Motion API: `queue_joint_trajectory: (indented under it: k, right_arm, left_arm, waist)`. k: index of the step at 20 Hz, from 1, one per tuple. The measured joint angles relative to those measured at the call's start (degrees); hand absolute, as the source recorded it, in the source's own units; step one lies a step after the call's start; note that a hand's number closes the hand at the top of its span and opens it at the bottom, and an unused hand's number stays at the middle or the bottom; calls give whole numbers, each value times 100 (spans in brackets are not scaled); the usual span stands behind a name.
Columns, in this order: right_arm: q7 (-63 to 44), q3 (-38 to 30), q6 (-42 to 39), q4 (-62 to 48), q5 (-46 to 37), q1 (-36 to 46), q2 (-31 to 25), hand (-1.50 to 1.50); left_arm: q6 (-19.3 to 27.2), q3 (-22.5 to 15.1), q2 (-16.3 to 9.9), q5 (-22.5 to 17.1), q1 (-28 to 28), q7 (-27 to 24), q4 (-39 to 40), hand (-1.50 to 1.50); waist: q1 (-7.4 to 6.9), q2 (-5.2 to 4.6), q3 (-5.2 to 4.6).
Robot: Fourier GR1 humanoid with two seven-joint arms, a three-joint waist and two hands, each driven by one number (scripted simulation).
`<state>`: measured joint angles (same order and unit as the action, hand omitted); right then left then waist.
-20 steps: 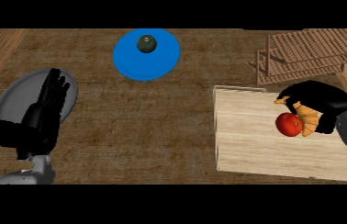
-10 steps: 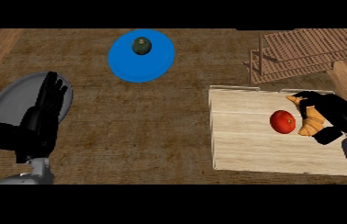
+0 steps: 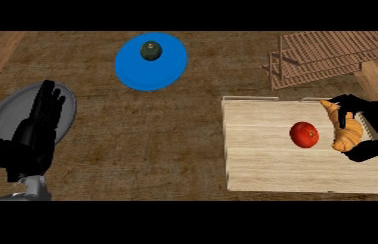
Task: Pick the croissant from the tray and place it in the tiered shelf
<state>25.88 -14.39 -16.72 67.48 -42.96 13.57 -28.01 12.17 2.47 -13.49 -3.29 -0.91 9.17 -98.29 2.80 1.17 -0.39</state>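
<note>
Gripping the croissant (image 3: 347, 130), right hand (image 3: 359, 119) over tray (image 3: 266, 158); wooden counter (image 3: 170, 138).

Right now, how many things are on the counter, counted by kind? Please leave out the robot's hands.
Food items: 3, namely croissant, tomato, dark avocado
Plates: 2, namely blue plate, grey plate
Trays: 1, wooden tray
Shelves: 1, tiered shelf
Total: 7

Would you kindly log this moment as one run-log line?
right hand: shut on croissant, over tray | left hand: open, resting | tiered shelf: not reached
</note>
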Motion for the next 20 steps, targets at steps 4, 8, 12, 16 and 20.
queue_joint_trajectory:
  k: [4,8,12,16,20]
  right_arm:
    - [-638,-695,-529,997,846,-109,41,150]
    - [-1528,-1448,-897,1941,1516,-166,-64,150]
    - [-2461,-2027,-1312,2726,2041,-101,-323,150]
    - [-2988,-2233,-1322,2747,2256,171,-497,150]
    - [-2972,-2174,-992,2183,2164,533,-655,150]
  left_arm:
    - [-7,13,16,-15,10,12,0,0]
    - [-66,-13,33,-26,-6,-13,-15,0]
    - [-108,-29,93,-7,-143,-76,165,0]
    - [-197,-32,127,21,-310,-49,253,0]
    - [-230,-38,199,109,-320,-147,326,0]
  waist:
    - [62,4,8]
    - [-12,-29,17]
    - [-111,-66,24]
    - [-217,-95,31]
    - [-279,-112,36]
